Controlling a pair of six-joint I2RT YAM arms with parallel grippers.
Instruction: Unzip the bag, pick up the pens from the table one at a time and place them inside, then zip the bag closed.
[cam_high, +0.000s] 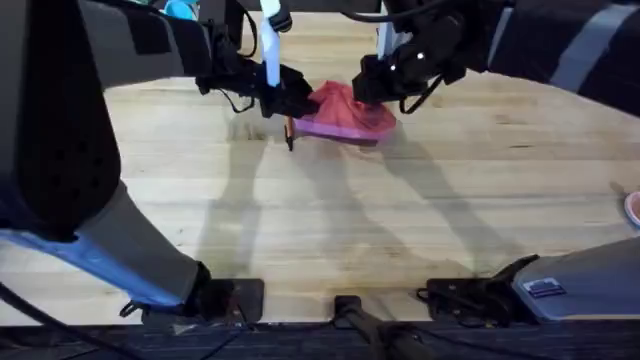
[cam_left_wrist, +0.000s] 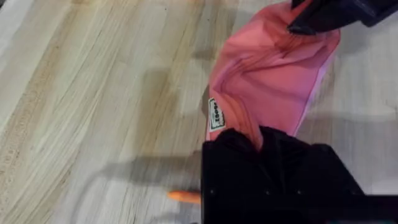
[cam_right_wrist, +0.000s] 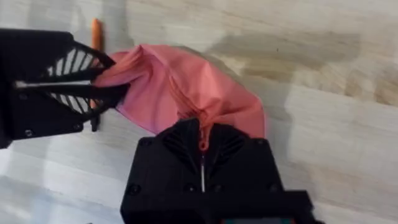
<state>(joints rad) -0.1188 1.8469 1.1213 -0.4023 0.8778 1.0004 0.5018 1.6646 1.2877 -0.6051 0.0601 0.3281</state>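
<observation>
**Pouch pinched at both ends, zipper step in hand**

Near edge: broad light wooden plank table (cam_high: 420, 220), grain running across, bare in front of the two arm bases.

Mid-far: the pink elongated soft fabric pouch (cam_high: 345, 112) sits bunched and lifted between the arms, well toward the far side of the table. Fabric is thin and limp; it folds into ridges wherever it is pulled, so it is judged light, floppy and unable to hold its own shape. A small white label is sewn near one end.

Left gripper (cam_left_wrist: 258, 140): fingers clenched on a fold at the pouch's end. Right gripper (cam_right_wrist: 202, 134): clamped on a small pink tab at the other end, probably the zipper pull; cannot confirm.

Handling judgement: needs one end anchored and the seam kept taut, or the slider will drag cloth.

The thin orange-barrelled pen with dark tip (cam_high: 290, 133) lies on the table just beside the pouch, under the left gripper. Rigid, smooth, likely to roll; grip mid-barrel.
</observation>
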